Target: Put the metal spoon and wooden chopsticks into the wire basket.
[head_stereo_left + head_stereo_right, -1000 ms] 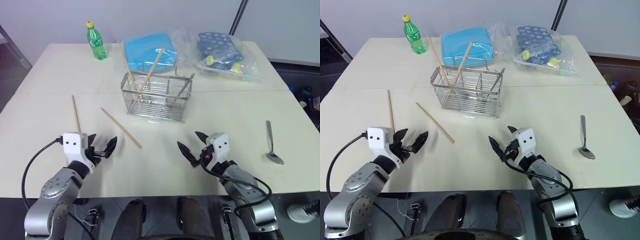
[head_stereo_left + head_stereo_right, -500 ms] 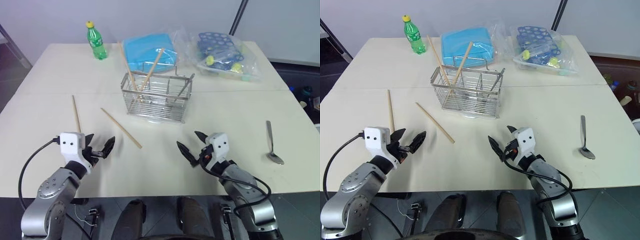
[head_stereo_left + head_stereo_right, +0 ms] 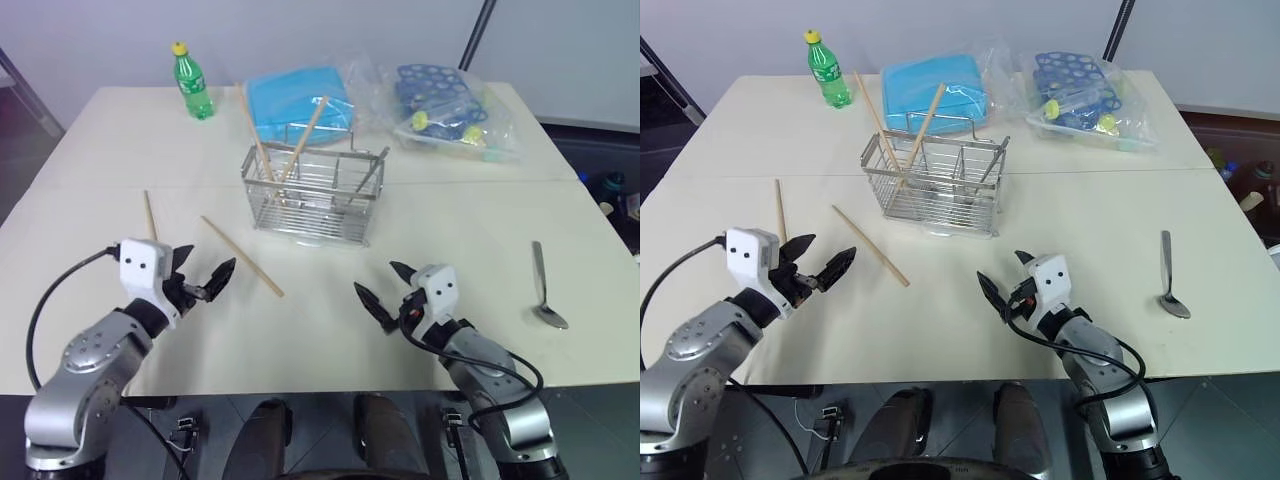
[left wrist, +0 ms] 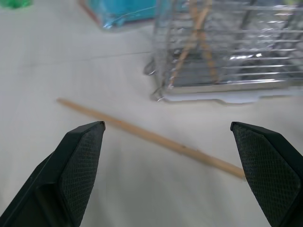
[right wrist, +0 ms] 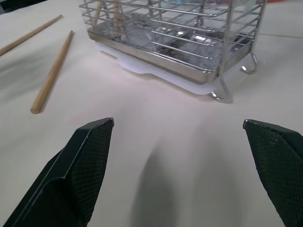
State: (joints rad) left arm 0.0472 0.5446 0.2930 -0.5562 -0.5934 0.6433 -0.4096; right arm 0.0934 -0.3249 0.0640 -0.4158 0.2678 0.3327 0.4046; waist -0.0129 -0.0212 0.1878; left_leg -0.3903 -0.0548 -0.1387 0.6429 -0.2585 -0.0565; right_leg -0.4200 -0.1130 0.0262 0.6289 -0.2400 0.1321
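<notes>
**Two chopsticks and a spoon left on the table**

The left gripper [image 3: 203, 285] hovers empty with jaws spread wide, aimed at the loose wooden chopstick [image 3: 243, 257] lying just beyond its fingertips, likely the next pick; another chopstick [image 3: 149, 215] lies on its outer side; the wire basket [image 3: 312, 196] stands further ahead, two chopsticks already leaning in it; the right gripper [image 3: 385, 291] waits wide and empty, the metal spoon [image 3: 543, 287] well off to its right.

A cream table [image 3: 120, 140] stands before a pale wall [image 3: 330, 30], dark floor [image 3: 20, 170] beside it.
</notes>
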